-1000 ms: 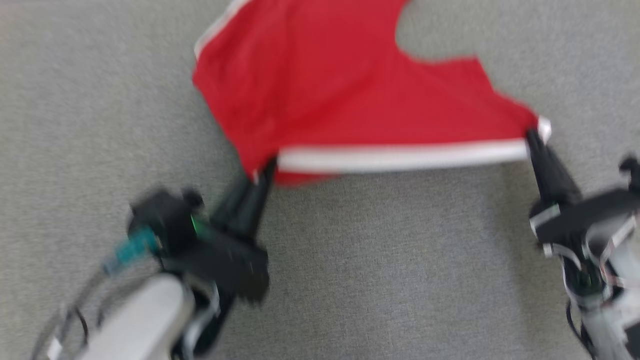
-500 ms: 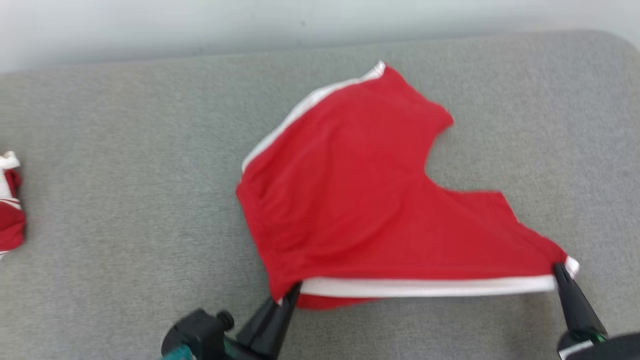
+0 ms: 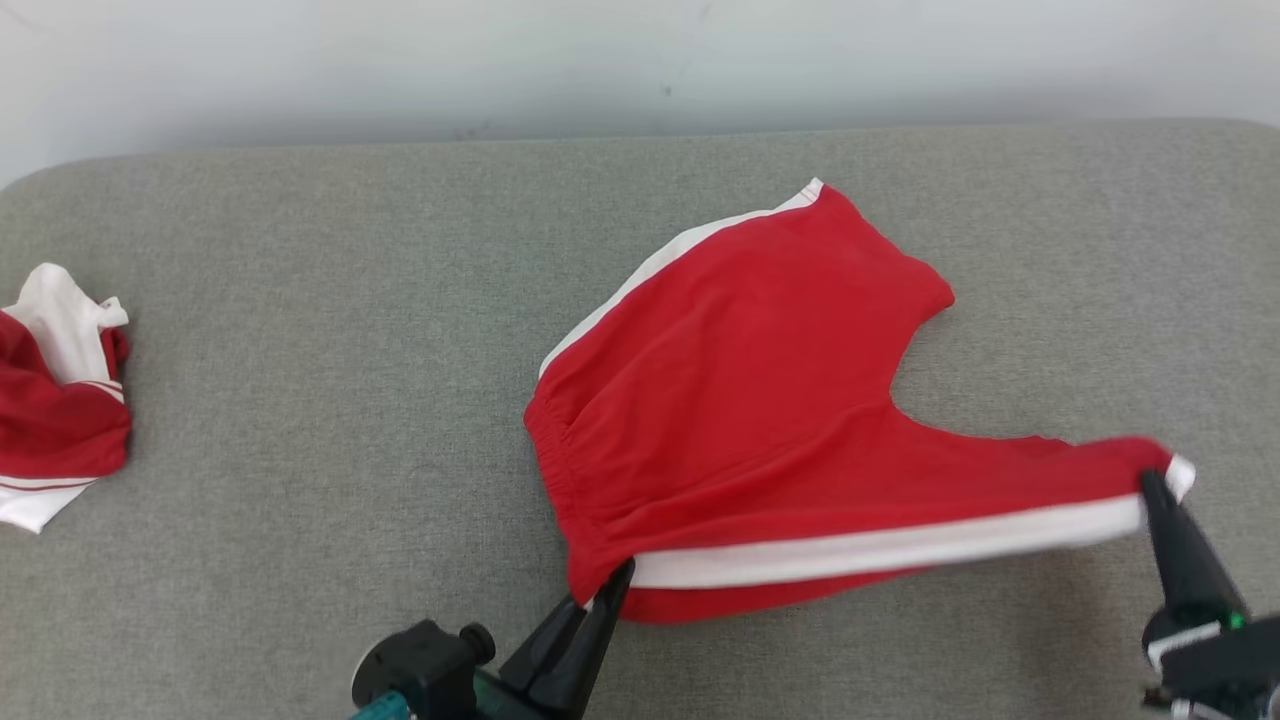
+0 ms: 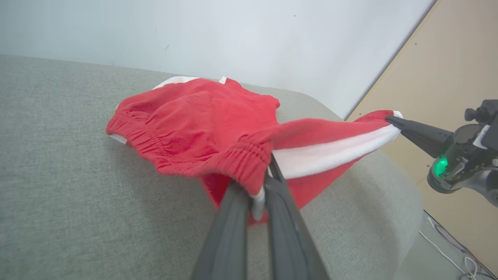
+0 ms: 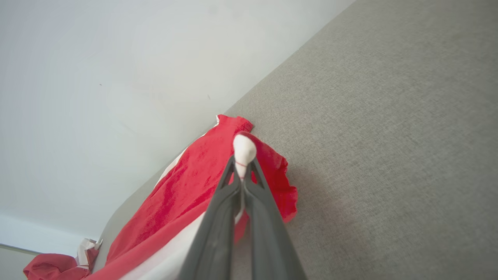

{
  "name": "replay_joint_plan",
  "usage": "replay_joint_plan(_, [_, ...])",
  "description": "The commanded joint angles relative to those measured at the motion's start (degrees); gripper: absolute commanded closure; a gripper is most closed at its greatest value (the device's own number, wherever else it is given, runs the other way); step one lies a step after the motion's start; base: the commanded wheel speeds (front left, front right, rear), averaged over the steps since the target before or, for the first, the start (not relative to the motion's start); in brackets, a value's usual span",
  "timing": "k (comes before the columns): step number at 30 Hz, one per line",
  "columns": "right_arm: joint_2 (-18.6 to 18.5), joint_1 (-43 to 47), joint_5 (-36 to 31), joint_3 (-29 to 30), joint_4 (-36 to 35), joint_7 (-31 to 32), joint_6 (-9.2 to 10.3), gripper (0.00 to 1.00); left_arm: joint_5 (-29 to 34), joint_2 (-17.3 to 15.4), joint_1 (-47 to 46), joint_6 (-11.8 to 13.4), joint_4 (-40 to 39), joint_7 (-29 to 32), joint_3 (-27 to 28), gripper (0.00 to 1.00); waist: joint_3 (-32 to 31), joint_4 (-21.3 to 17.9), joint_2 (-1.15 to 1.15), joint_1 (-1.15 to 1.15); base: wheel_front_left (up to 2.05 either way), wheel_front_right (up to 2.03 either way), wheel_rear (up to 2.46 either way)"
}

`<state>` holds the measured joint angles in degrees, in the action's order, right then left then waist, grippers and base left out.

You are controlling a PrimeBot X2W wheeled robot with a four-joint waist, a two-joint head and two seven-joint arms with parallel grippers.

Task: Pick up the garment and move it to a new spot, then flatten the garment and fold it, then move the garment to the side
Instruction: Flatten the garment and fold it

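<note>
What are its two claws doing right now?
Left gripper: shut on the shorts, at the waistband end.
Right gripper: shut on the shorts, at the leg end.

The garment (image 3: 760,400): solid red, no print, with a broad white stripe (image 3: 880,550) down the near side and another white stripe on the far edge. The table (image 3: 300,350): uniform mid-grey woven cloth, faintly flecked. The wall (image 3: 600,60): pale bluish white, a few dark specks. The second garment (image 3: 55,420): red and white, with thin red lines across the white. The left pincer (image 3: 615,580) and right pincer (image 3: 1150,485): dark grey to black. The light (image 4: 440,167) on the right one's body: green. The panel (image 4: 447,77): beige.
</note>
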<state>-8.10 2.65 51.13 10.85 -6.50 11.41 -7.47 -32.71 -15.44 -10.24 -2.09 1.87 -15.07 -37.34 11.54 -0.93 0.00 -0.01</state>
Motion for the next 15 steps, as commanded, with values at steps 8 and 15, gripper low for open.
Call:
replay_joint_plan(8, [-2.0, -15.01, -3.62, 1.28, 5.96, 4.82, -0.06, 1.0, 1.41, 2.87, -6.81, -2.55, 2.34, -0.09, 1.21, 1.0, 2.95, 3.0, 0.0, 0.01, 0.0, 0.0, 0.0])
replay_joint_plan(15, [-4.13, -32.08, -7.81, -1.11, 17.02, 5.59, -0.06, 1.0, 1.58, 6.91, -13.97, -3.92, 6.45, -0.08, 3.42, 1.0, 7.02, 5.6, 0.0, 0.01, 0.0, 0.0, 0.0])
